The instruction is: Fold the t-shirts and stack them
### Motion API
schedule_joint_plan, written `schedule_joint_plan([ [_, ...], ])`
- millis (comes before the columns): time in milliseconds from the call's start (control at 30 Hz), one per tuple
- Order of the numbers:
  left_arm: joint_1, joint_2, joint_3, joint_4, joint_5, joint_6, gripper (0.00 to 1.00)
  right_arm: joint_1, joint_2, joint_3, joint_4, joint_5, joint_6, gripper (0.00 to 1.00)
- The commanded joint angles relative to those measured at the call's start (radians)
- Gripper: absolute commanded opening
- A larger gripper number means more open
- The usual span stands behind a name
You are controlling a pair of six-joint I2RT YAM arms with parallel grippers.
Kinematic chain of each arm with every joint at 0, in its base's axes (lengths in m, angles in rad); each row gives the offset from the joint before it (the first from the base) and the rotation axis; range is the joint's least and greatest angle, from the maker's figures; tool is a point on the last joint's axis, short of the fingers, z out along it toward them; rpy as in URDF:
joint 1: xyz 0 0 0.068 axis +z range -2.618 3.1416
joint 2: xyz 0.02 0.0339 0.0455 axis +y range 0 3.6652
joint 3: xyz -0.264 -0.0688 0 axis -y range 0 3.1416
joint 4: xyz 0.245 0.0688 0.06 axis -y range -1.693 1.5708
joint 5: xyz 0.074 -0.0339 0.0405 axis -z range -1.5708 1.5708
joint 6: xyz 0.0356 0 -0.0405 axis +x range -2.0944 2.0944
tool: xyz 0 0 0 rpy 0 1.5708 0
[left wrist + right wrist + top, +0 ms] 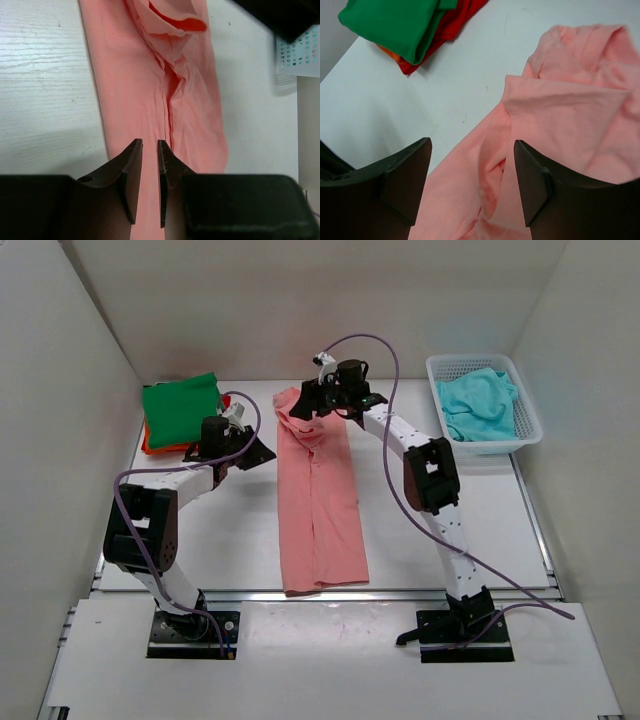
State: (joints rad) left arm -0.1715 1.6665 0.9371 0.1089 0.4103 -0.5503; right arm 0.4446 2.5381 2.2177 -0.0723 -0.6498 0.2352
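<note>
The salmon pink t-shirt (pixel 318 510) lies as a long narrow strip down the table's middle, rumpled at its far collar end (pixel 560 100). My right gripper (pixel 305 408) hovers over that far end, open (pixel 472 142), with pink cloth below the gap and none between the fingers. My left gripper (pixel 255 452) sits just left of the strip's upper part, its fingers (pixel 149 142) only slightly apart and empty, with the shirt (pixel 135 75) ahead of them. The folded green t-shirt (pixel 180 400) rests on the orange-red one (pixel 150 445) at the far left. The turquoise t-shirt (pixel 480 405) lies crumpled in the basket.
The white mesh basket (pixel 528 415) stands at the far right corner, and its edge (pixel 300 55) shows in the left wrist view. White walls close in the table at the left, back and right. The green (pixel 395 22) and orange-red (pixel 455 22) stack appears in the right wrist view.
</note>
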Motion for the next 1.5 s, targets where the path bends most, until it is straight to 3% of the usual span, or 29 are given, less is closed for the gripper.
schedule_joint_plan([
  [0,-0.009,-0.071,0.005,-0.043,0.035,0.015,0.3,0.019,-0.212,-0.038,-0.077,0.146,-0.144,0.65],
  [100,-0.039,-0.125,-0.007,-0.153,0.018,0.053,0.3,0.031,-0.342,-0.122,-0.202,0.308,-0.159,0.65],
  [200,-0.109,-0.224,-0.043,-0.288,-0.043,0.093,0.33,0.028,-0.536,-0.378,-0.265,0.384,-0.071,0.57],
  [233,-0.152,-0.279,-0.073,-0.337,-0.085,0.105,0.35,0.031,-0.621,-0.509,-0.261,0.407,-0.018,0.55],
  [300,-0.212,-0.353,-0.115,-0.405,-0.143,0.124,0.51,0.04,-0.76,-0.708,-0.245,0.469,0.032,0.51],
  [367,-0.258,-0.463,-0.205,-0.445,-0.171,0.093,0.52,0.068,-0.931,-0.962,-0.231,0.481,0.137,0.45],
  [467,-0.292,-0.614,-0.332,-0.469,-0.166,0.037,0.53,0.121,-1.112,-1.218,-0.195,0.522,0.232,0.42],
  [600,-0.335,-0.792,-0.48,-0.497,-0.163,-0.025,0.54,0.206,-1.277,-1.464,-0.152,0.55,0.384,0.41],
  [700,-0.377,-0.89,-0.538,-0.515,-0.142,-0.075,0.53,0.323,-1.361,-1.575,-0.133,0.61,0.475,0.43],
  [800,-0.463,-0.93,-0.595,-0.506,-0.143,-0.141,0.53,0.351,-1.421,-1.671,-0.116,0.609,0.551,0.46],
  [967,-0.502,-0.952,-0.684,-0.456,-0.107,-0.177,0.53,0.382,-1.493,-1.751,-0.138,0.616,0.589,0.51],
  [1300,-0.611,-0.756,-0.683,-0.364,-0.146,-0.189,0.51,0.434,-1.514,-1.865,-0.047,0.566,0.662,0.51],
  [1400,-0.643,-0.705,-0.666,-0.341,-0.153,-0.2,0.5,0.476,-1.472,-1.865,-0.018,0.569,0.678,0.43],
  [1433,-0.649,-0.688,-0.666,-0.342,-0.151,-0.195,0.45,0.492,-1.449,-1.866,-0.009,0.569,0.685,0.39],
  [1467,-0.648,-0.685,-0.655,-0.339,-0.143,-0.191,0.31,0.491,-1.444,-1.865,-0.006,0.564,0.69,0.26],
])
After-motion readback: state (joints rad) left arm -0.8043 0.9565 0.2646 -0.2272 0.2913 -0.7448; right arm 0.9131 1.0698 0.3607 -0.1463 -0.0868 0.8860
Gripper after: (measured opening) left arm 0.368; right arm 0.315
